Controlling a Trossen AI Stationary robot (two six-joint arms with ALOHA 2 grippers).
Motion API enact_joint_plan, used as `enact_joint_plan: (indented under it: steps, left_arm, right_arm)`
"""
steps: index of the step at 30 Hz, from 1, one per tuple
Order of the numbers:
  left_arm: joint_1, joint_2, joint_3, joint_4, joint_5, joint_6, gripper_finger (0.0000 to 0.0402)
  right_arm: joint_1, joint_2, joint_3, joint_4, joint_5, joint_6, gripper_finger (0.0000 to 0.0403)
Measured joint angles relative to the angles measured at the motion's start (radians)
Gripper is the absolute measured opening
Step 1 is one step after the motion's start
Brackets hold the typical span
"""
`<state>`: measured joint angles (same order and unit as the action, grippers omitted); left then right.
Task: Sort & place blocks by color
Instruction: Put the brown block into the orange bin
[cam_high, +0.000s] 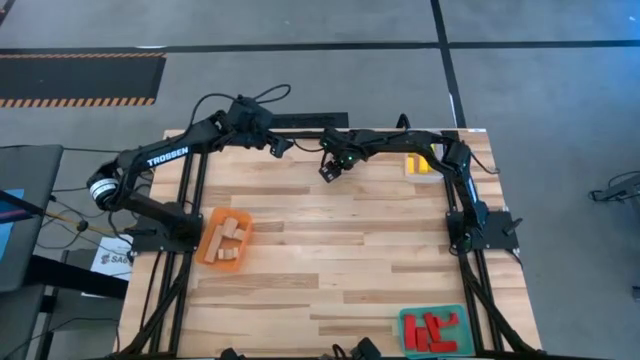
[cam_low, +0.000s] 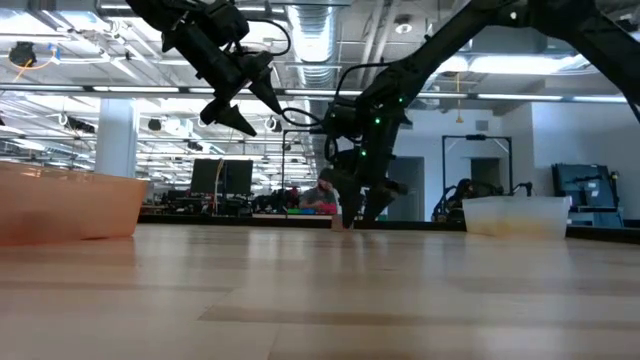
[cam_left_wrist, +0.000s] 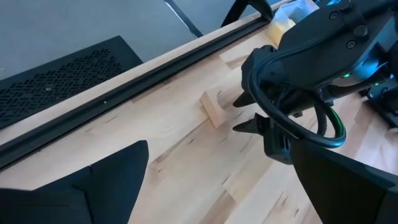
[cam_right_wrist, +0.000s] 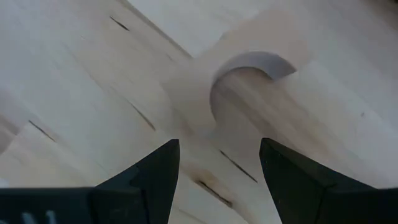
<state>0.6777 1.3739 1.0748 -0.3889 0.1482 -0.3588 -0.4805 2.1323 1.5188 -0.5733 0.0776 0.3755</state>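
Observation:
A plain light-wood block (cam_left_wrist: 214, 109) with a half-round cutout (cam_right_wrist: 249, 74) lies flat on the table near its far edge. My right gripper (cam_right_wrist: 217, 168) hangs just above it, pointing steeply down, open. Its fingers (cam_left_wrist: 247, 99) stand close beside the block without touching it. In the high view this gripper (cam_high: 328, 168) is at the far middle of the table. My left gripper (cam_high: 281, 146) hovers open farther left along the far edge, raised well above the table (cam_low: 245, 108).
An orange tray (cam_high: 212, 222) with several wood blocks sits at the left. A clear tray (cam_high: 428, 158) with yellow blocks stands at the far right. A green tray (cam_high: 408, 322) with red blocks is at the near right. The table's middle is bare wood.

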Motion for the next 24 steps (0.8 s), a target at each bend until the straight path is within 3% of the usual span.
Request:
enact_joint_plan:
  steps: [11,17,24]
  left_arm:
    - [0.000,0.000,0.000,-0.005,0.003,-0.001,0.0380]
    - [0.000,0.000,0.000,-0.005,0.003,0.005,0.0380]
    - [0.000,0.000,0.000,-0.005,0.016,0.020,0.0380]
  right_arm:
    - [0.009,-0.066,0.001,-0.005,-0.001,0.019,0.0244]
    - [0.017,-0.117,0.002,0.031,0.000,0.117,0.0244]
    - [0.019,-0.080,0.000,0.101,0.018,0.228,0.0244]
